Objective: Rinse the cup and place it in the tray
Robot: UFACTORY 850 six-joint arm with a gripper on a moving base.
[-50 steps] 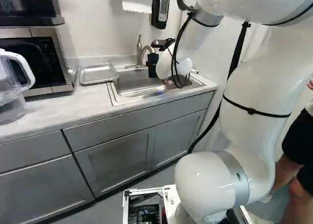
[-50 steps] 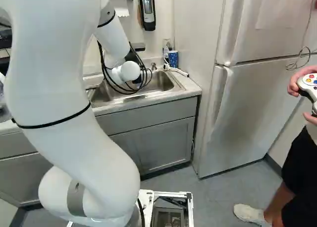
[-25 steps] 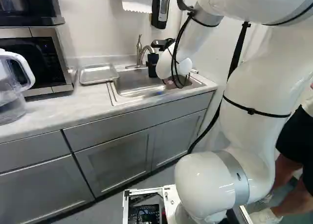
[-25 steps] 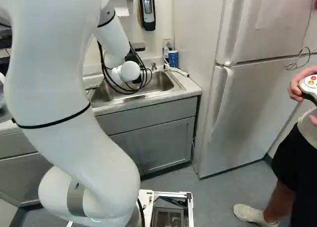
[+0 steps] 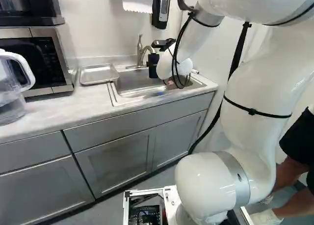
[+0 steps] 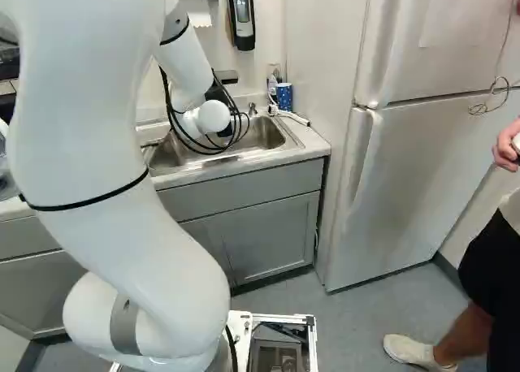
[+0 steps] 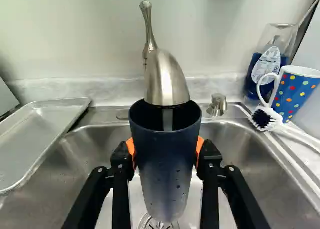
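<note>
Dark-blue cup (image 7: 167,164), gripped on both sides by the claw (image 7: 166,150) under the faucet (image 7: 168,81); position unchanged, suggesting rinsing continues before tray (image 7: 42,136) placement.

Facing the faucet (image 7: 167,81) right above the cup (image 7: 166,164), barring a straight lift. Finding open air over the sink (image 7: 97,151) toward the tray (image 7: 35,139). Meeting mug (image 7: 296,95), brush (image 7: 262,119) and soap bottle (image 7: 266,64) on the opposite side.
</note>
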